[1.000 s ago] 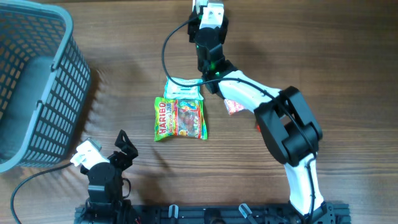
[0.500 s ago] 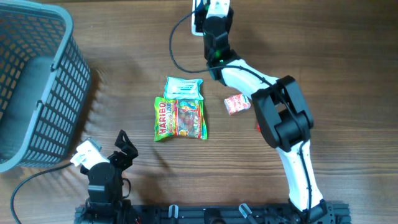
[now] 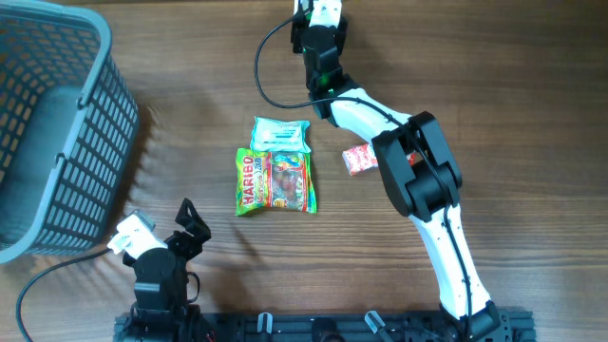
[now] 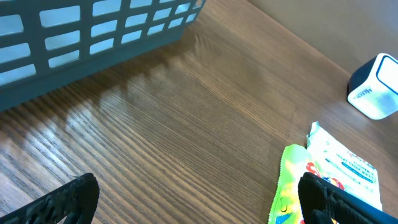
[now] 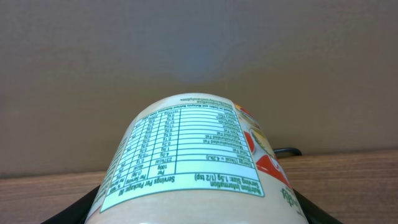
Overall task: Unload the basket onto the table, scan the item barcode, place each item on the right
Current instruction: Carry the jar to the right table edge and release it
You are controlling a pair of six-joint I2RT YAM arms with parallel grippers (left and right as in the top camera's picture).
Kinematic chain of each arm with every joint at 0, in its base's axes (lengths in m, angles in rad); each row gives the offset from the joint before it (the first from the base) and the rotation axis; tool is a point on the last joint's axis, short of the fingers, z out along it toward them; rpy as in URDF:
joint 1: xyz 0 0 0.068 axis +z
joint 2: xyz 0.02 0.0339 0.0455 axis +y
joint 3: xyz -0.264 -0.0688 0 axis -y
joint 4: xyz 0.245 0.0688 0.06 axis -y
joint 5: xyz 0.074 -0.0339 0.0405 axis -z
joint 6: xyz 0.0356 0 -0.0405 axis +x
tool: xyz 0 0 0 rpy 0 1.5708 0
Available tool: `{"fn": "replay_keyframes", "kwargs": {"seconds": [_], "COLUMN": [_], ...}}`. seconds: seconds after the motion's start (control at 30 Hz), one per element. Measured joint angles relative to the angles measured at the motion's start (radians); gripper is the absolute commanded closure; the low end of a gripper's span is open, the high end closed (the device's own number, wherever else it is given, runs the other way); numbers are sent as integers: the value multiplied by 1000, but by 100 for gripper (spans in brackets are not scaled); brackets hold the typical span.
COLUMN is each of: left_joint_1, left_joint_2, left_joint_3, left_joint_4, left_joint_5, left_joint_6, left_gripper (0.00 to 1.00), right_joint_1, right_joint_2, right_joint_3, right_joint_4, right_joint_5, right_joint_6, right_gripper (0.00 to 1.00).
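The right end effector (image 5: 199,214) is gripping a round tub (image 5: 193,143). One dark finger shows on each side of the tub. A label with food facts in small print faces the right wrist camera, and the tub has a red and orange patch on its side. From above, the right arm reaches to the far edge of the wooden surface (image 3: 532,114), and the tub itself cannot be made out there.

The left end effector (image 3: 193,223) is wide open and holds nothing. It sits low at the near left of the surface.

A Haribo gummy bag (image 3: 275,180) lies flat in the middle. A white and teal packet (image 3: 281,134) lies touching its far end. A small red and white packet (image 3: 361,159) lies to the right, next to the right arm. A grey-blue basket (image 3: 47,123) stands at the far left. The left wrist view shows the held tub beyond the white packet.
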Motion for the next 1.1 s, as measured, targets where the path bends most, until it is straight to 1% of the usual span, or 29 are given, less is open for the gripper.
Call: {"fn": "replay_keyframes", "kwargs": {"seconds": [0.1,0.23,0.4,0.53,0.67,0.8,0.83,0.9,1.0,1.1], "left_joint_1": [0,0,0,0,0,0,0,0,0,0], "left_joint_2": [0,0,0,0,0,0,0,0,0,0], "left_joint_3": [0,0,0,0,0,0,0,0,0,0], "left_joint_4": [0,0,0,0,0,0,0,-1,-1,-1], "left_joint_5": [0,0,0,0,0,0,0,0,0,0], "left_joint_6": [0,0,0,0,0,0,0,0,0,0], "left_gripper": [0,0,0,0,0,0,0,0,0,0], "right_joint_1": [2,14,24,-15,-149,-322,-377,-467,-634,-755], "right_joint_2": [0,-24,-191,-407,-558,-565,-556,-537,-508,-489], "right_joint_3": [3,3,2,11,35,38,35,34,34,34], "right_joint_4": [-35,-164,-481,-801,-1096,-1319,-1360,-1404,-1423,-1427], "right_joint_5": [13,58,135,167,194,164,138,76,-55,-149], "right_joint_6": [3,-11,-1,97,256,405,444,500,575,603], "right_gripper": [41,42,40,40,41,41,43,44,43,42]}}
